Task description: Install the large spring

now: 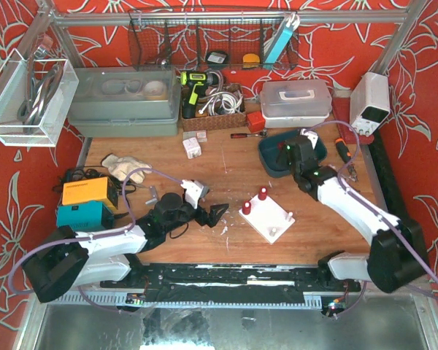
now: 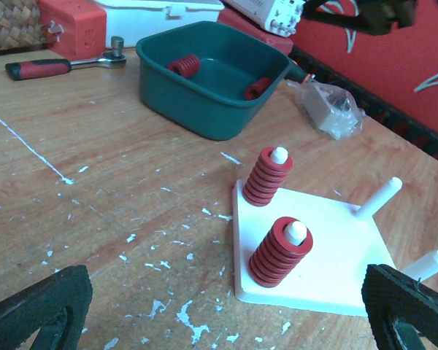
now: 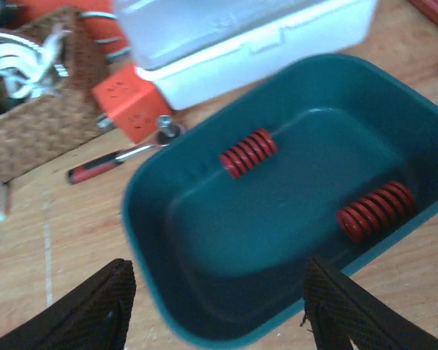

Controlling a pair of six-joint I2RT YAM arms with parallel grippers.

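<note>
Top view: right hand [image 1: 295,154] sits over the teal bin [image 1: 267,162], so its contents are hidden. Mounted springs [image 1: 246,208] on the peg board [image 1: 274,219] are too small to size. Right wrist view is motion-blurred; bin clipped at 3 o'clock, fingers [image 3: 80,313] clipped at 6. Left wrist view: left hand [image 2: 225,288] fingers [image 2: 36,310] clipped at 6; loose spring [image 2: 257,88] half behind the bin wall.
</note>
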